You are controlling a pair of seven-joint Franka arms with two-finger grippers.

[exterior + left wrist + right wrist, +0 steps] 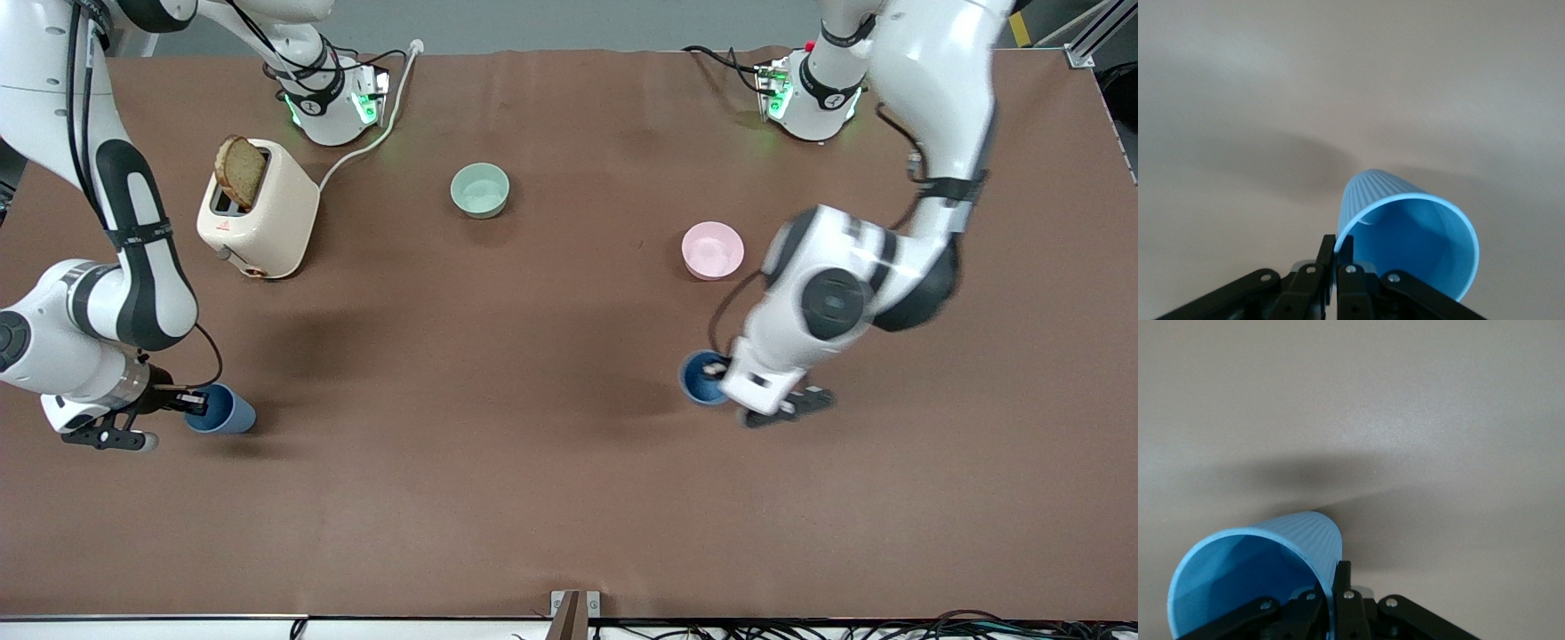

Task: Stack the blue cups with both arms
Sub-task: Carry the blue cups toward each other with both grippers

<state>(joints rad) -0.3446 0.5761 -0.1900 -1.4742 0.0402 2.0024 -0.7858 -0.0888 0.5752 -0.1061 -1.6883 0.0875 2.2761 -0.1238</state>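
My right gripper (194,404) is shut on the rim of one blue cup (227,411) low over the table at the right arm's end, well back from the front edge. In the right wrist view the fingers (1337,577) pinch that cup's wall (1251,577), one inside and one outside. My left gripper (722,372) is shut on the rim of the other blue cup (702,378), well above the table, nearer the front camera than the pink bowl. The left wrist view shows the pinch (1337,245) on the cup (1418,240). Both cups are tilted.
A pink bowl (712,250) and a pale green bowl (480,190) sit toward the arms' bases. A cream toaster (258,213) with a bread slice (240,171) and a white cord (373,133) stands near the right arm's base.
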